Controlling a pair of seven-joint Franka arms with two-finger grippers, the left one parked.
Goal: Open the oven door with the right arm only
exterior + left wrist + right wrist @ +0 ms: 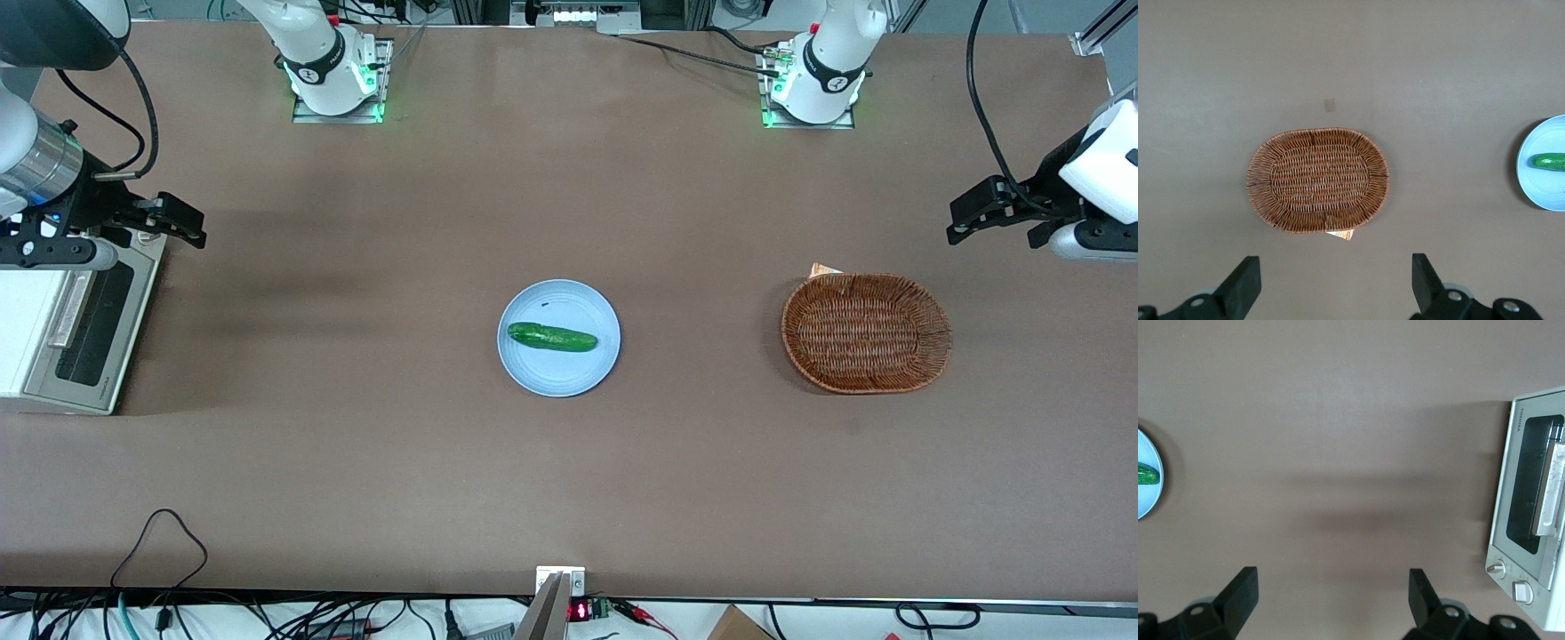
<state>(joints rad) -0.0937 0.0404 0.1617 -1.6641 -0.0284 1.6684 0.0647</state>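
The white toaster oven (22,333) stands at the working arm's end of the table. Its oven door (89,324), a silver-grey frame with dark glass and a silver bar handle (71,307), is closed. The door also shows in the right wrist view (1528,497), with its handle (1551,490). My right arm (40,169), with its silver cuff, hangs above the oven's corner farther from the front camera. Its gripper (182,222) is open and empty, high over bare table beside the oven. Both fingertips (1245,583) show wide apart above the brown table.
A light blue plate (533,373) with a green cucumber (551,337) sits mid-table; its edge shows in the right wrist view (1153,495). A brown wicker basket (867,333) lies toward the parked arm's end. The oven knobs (1496,569) sit beside the door.
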